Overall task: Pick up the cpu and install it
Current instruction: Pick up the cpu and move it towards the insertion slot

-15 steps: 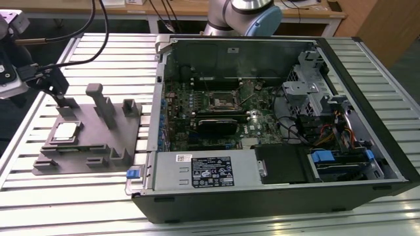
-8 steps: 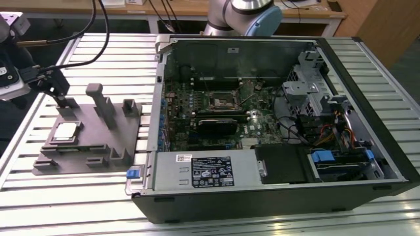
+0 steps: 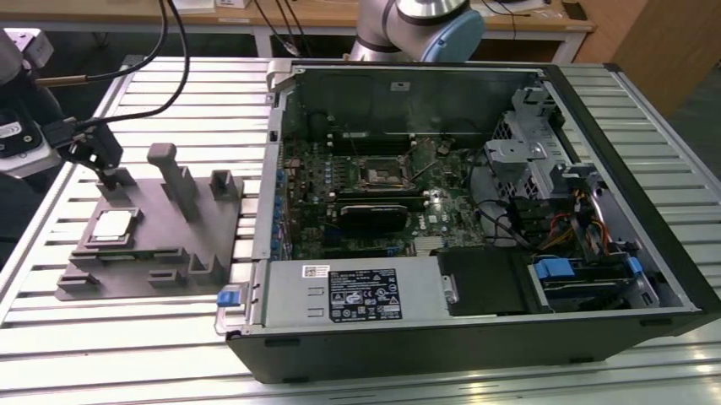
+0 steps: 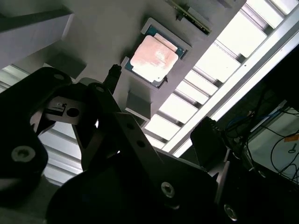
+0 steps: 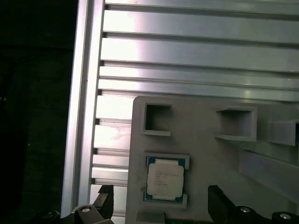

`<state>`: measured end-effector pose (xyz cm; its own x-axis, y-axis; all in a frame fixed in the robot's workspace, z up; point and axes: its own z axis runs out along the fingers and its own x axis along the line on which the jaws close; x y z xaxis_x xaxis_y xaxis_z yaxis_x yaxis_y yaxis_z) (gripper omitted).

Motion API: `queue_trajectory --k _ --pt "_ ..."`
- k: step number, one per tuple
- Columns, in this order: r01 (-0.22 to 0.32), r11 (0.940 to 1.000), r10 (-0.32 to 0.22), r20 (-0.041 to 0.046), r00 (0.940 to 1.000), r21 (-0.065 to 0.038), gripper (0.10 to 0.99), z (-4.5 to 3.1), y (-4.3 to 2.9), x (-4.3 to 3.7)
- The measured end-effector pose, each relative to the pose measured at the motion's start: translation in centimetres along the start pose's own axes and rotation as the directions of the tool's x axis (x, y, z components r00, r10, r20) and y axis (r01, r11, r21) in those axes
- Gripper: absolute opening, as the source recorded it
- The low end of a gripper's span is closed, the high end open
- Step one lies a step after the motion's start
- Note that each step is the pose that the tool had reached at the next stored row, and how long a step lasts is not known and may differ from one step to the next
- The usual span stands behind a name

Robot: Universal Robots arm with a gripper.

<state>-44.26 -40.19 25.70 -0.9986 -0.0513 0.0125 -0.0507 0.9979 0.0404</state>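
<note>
Gripper [image 3: 104, 162] wide open over the cpu [image 3: 113, 226] in its grey fixture [image 3: 158, 255], nothing picked up yet.

Starting at the exterior view's left: your gripper hangs above the fixture, which sits close to the table [image 3: 135, 354] edge on that side. The cpu lies flat in a shallow pocket there, silvery top up, and I'd say the pocket walls keep it square for a grasp. In the first wrist view the fingertips [image 5: 105, 199] are spread to either side of the chip, clear of it and holding nothing; that looks like the width needed to straddle its edges. Toward the exterior view's right, the open computer case [image 3: 451, 354] lies on its side with the motherboard facing up, so the dark socket [image 3: 377, 175] is exposed from above.
</note>
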Motion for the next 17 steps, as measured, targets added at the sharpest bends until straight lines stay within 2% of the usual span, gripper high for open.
queue_trajectory --k 17 --pt "0.0 1.0 0.0 0.0 1.0 0.0 0.878 1.09 -0.04 -0.01"
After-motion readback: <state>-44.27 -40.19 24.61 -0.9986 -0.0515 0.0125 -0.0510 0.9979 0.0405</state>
